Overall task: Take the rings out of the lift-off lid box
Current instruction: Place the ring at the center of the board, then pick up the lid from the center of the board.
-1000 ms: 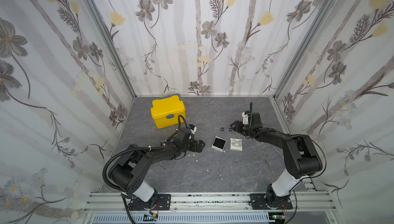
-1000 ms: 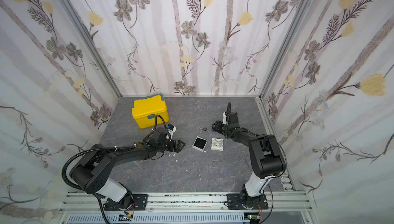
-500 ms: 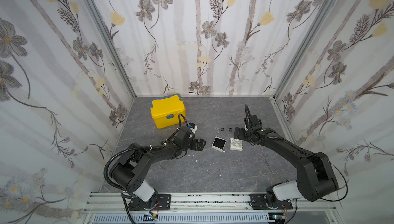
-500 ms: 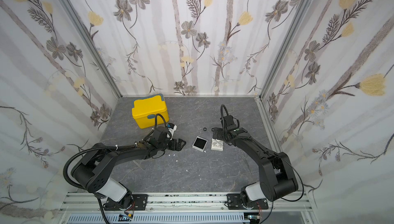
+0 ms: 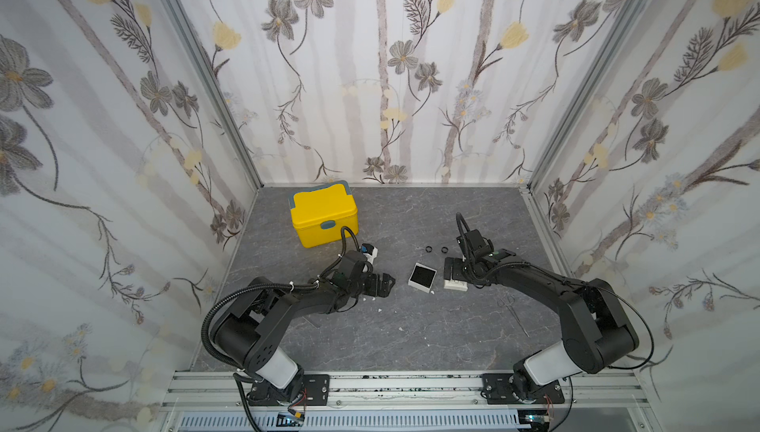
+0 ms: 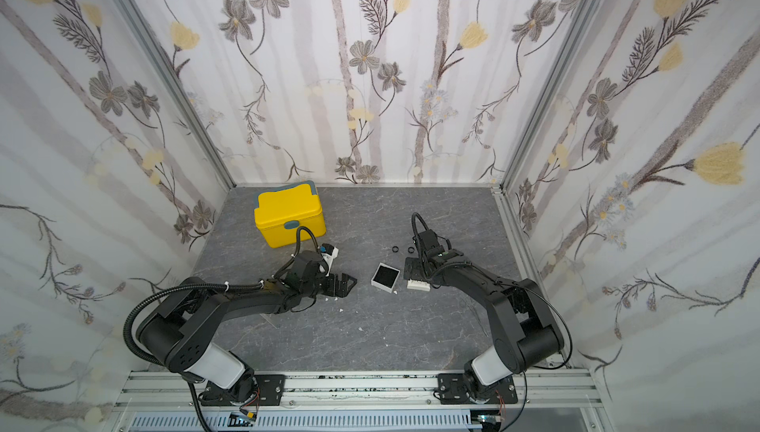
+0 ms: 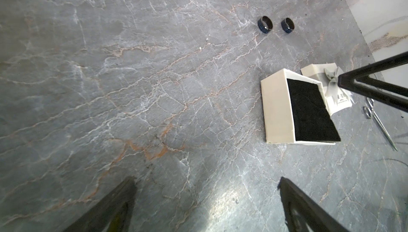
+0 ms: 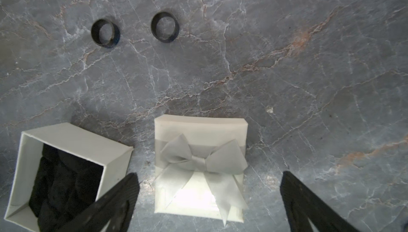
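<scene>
In both top views the rings [image 5: 428, 249] lie side by side on the grey table [image 5: 411, 339], outside the white box [image 5: 422, 277] and a little behind it, toward the back wall. The white box stands open with its black lining showing, and its lid [image 5: 455, 285] is just beside it. The right gripper [image 5: 452, 269] hangs over the lid. The left gripper [image 5: 382, 284] sits low on the other side of the white box, in front of a yellow box [image 5: 323, 214].

In the left wrist view the left fingers [image 7: 106, 208] are spread wide over bare table and hold nothing.

In the right wrist view the right fingers [image 8: 114, 202] are also wide and empty, one on either side of the bow-topped lid.
</scene>
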You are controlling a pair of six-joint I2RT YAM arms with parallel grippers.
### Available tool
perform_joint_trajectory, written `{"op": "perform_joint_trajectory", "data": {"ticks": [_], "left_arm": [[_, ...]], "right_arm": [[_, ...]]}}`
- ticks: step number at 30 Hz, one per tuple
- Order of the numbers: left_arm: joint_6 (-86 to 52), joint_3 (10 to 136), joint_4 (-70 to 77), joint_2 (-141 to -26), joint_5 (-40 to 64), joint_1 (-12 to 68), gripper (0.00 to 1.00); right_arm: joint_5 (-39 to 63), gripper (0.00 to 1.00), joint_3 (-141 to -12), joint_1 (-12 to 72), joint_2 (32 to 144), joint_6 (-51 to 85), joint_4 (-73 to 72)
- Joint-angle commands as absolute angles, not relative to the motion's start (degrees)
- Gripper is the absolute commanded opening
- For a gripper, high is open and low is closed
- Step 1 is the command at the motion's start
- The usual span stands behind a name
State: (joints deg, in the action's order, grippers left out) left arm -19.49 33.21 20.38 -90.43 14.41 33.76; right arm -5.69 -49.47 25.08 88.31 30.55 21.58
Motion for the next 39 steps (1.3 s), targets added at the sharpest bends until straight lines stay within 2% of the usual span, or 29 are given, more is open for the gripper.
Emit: {"op": "perform_joint_trajectory", "data": {"ticks": [1, 10, 13, 15, 17, 39], "left_arm": [[-19.8, 33.1, 22.5, -90.9, 15.2, 33.7, 1.0], [-19.9, 32.9, 22.8, -91.0, 15.3, 33.7, 1.0], [-20.0, 33.0, 23.0, -91.3, 15.4, 33.7, 1.0], [-20.0, 32.9, 23.4, -91.5, 15.5, 33.7, 1.0], [-20.0, 33.2, 23.5, -92.0, 15.5, 33.7, 1.0], [-21.9, 43.0, 22.3, -103.9, 15.2, 35.4, 1.0]], "right_arm": [[-4.8, 0.99, -49.3, 25.5, 89.2, 31.2, 20.0], [-4.9, 1.0, -48.9, 25.7, 91.0, 31.7, 18.7], [-5.0, 0.89, -48.7, 25.8, 92.8, 32.0, 18.1], [-5.2, 0.76, -48.7, 25.8, 93.0, 32.3, 17.9], [-5.4, 0.74, -48.9, 25.8, 93.2, 32.3, 18.0], [-6.2, 0.74, -52.5, 26.1, 86.0, 31.5, 24.4]]}}
